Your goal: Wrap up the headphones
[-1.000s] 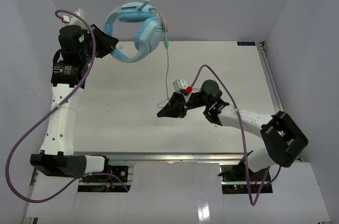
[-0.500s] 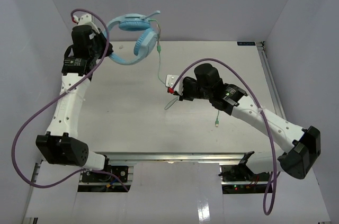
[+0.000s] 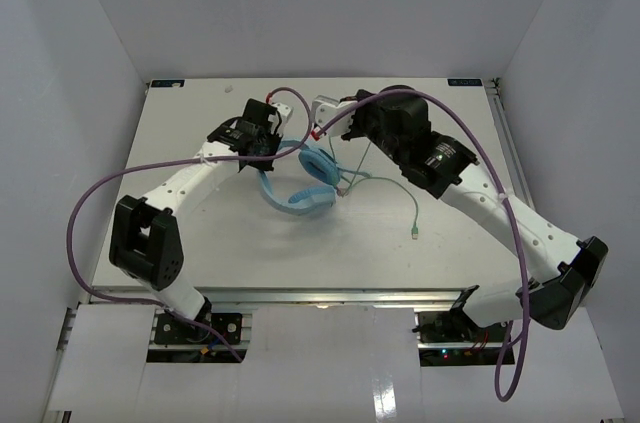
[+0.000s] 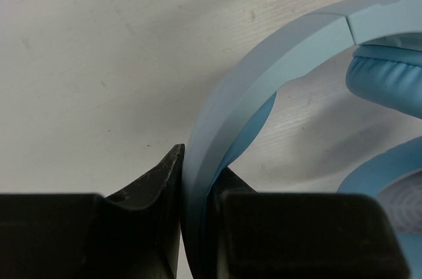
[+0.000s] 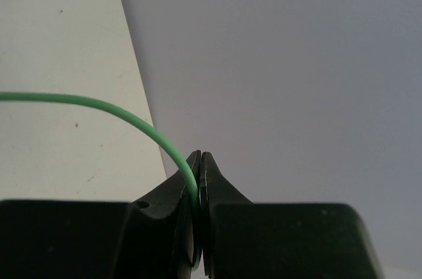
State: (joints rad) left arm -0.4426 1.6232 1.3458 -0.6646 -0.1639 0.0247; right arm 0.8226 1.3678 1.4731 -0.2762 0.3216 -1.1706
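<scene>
The left arm [image 3: 190,178] was seen reaching from the near-left corner toward the middle of the tabletop [image 3: 300,253], with a purple cable [image 3: 85,213] looped out to its left. The left fingers [image 4: 177,161] were closed on the headphones [image 3: 305,181], whose light blue headband [image 4: 264,48] was gripped edge-on between the 2 black tips. In the left wrist view, 2 padded earcups were seen just right of the curved band, and the band's shadow fell on the white surface below.

From above, the headphones were found near the centre of the tabletop, between the 2 wrists. Whether they rested on the surface or were held just over it could not be told.

To their right, the right fingers [image 5: 204,167] were pressed together on the thin pale-green cable [image 5: 79,99], which arced away to the left from the pinched tips, with a grey wall [image 5: 297,61] behind. In the top view the loose length of the cable trailed right and toward the near edge, and it ended in the plug [image 3: 414,234], which lay well apart from the earcups. The right arm [image 3: 500,208] was stretched in from the near-right corner.
</scene>
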